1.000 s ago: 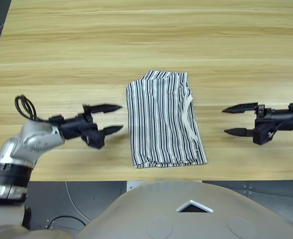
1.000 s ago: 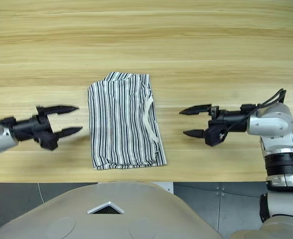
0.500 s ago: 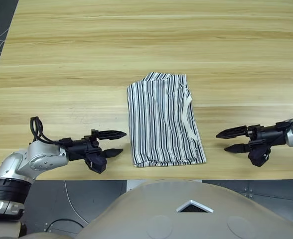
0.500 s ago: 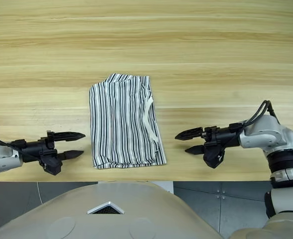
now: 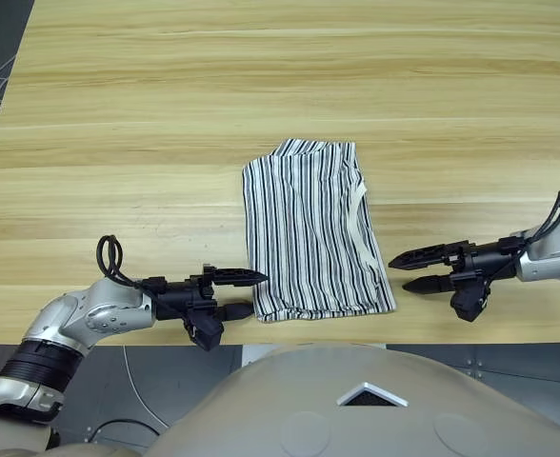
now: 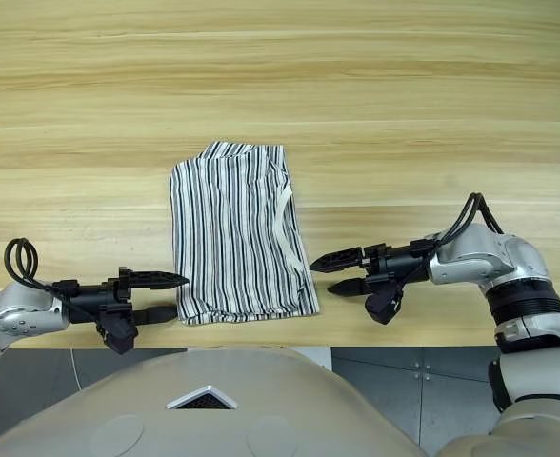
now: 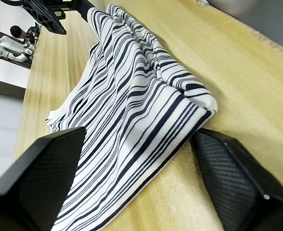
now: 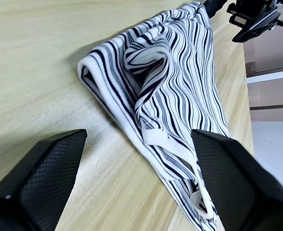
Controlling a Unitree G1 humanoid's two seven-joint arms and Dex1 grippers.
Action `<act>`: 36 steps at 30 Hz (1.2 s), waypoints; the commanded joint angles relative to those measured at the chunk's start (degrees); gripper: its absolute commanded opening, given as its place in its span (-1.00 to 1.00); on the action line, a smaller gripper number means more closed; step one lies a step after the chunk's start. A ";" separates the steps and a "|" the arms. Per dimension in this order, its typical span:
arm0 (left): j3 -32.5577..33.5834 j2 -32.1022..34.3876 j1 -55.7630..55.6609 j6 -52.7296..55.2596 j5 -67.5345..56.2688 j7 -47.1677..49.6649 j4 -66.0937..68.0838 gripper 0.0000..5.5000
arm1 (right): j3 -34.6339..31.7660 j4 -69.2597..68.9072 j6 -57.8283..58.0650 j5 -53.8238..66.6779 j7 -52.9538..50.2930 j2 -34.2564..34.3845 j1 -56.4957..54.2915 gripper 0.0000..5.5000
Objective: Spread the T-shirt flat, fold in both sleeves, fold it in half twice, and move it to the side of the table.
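Where T-shirt (image 5: 310,228) lies folded, left end effector (image 5: 258,292) and right end effector (image 5: 397,273) flank it, both spread.

The T-shirt (image 5: 313,233) lies on the table (image 5: 261,76) close to its near edge, straight before me, between my left gripper (image 5: 257,293), just beside the shirt's near left corner, and my right gripper (image 5: 398,272), just beside its near right corner.
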 commanded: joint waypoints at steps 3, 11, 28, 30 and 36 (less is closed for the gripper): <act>-2.97 0.30 -2.18 2.84 4.38 -3.41 3.22 0.47 | 4.69 0.40 2.90 -6.76 -0.99 1.76 1.94 0.46; -5.06 0.42 -1.97 2.75 4.04 -3.64 3.14 0.47 | 5.36 5.44 2.73 -17.68 -9.67 5.90 1.60 0.46; -5.44 -0.19 -3.18 3.94 4.79 -3.05 3.70 0.37 | 16.84 1.25 3.48 -15.04 -15.30 1.64 -4.56 0.05; -5.73 -0.29 -3.28 4.01 4.93 -2.87 3.87 0.22 | 19.05 -1.36 5.02 -10.52 -13.10 -0.06 -5.60 -0.12; -6.91 -0.07 -3.70 3.94 5.09 -3.51 4.20 -0.14 | 22.72 -6.50 9.82 -0.72 -7.32 -2.84 -6.79 -0.51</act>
